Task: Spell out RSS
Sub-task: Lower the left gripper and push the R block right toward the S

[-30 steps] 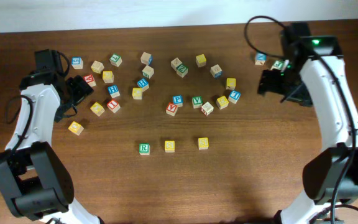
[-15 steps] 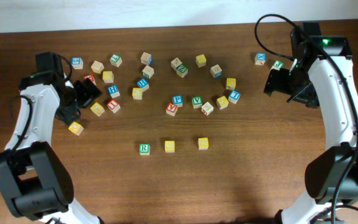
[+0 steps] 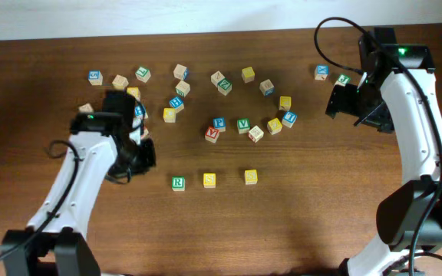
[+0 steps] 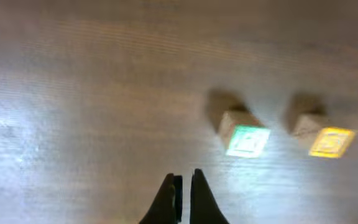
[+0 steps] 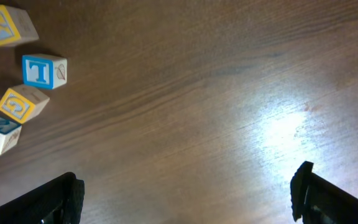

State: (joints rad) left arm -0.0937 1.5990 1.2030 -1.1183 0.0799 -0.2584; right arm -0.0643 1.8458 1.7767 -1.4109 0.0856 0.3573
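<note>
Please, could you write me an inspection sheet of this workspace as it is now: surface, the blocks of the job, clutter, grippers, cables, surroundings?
Surface: brown wooden table; glare patches in both wrist views.
Job's things: green R block, middle yellow block and end yellow block in one row, not touching; the yellow letters are too small to read.
Clutter: loose letter blocks scattered over the far half.
Grippers: left gripper shut, empty, near the green R block; right gripper open, empty, over bare wood.
Cables: black cable looping by the right arm.
Surroundings: pale strip beyond the far edge; otherwise nothing seen.
</note>
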